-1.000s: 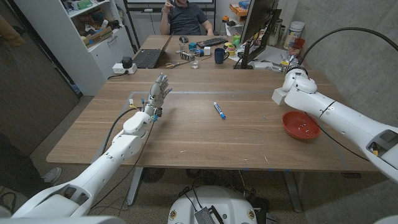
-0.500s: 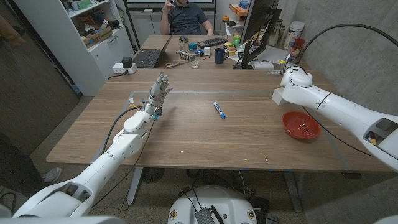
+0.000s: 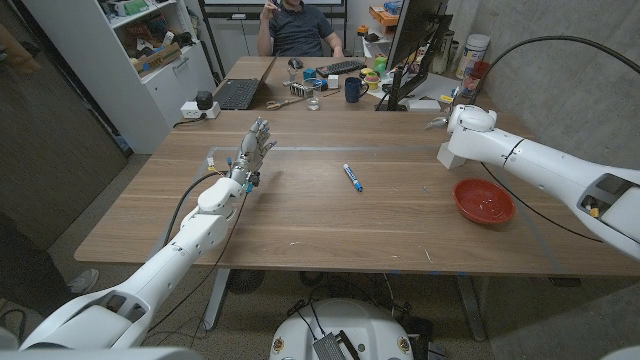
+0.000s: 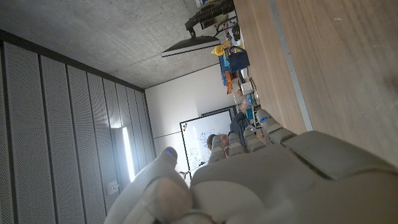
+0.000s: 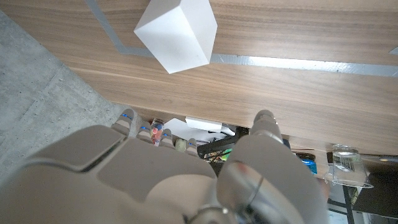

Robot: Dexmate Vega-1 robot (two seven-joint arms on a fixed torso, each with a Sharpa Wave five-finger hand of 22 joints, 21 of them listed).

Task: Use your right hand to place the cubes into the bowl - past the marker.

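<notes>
The white cube (image 3: 447,156) sits near the table's (image 3: 300,215) far right edge, just beyond the red bowl (image 3: 484,201); bare wood lies between them. The marker (image 3: 352,177) lies mid-table. The right hand (image 3: 462,122) hovers over the cube, holding nothing, fingers apart. The left hand (image 3: 255,145) stands spread, empty.

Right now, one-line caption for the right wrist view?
Right hand poised over a white cube on the wooden table, holding nothing.

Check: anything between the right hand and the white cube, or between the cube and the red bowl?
Nothing visible. The right hand hangs just above the white cube, with only bare wooden table between the cube and the red bowl. The blue marker lies off towards mid-table.
</notes>
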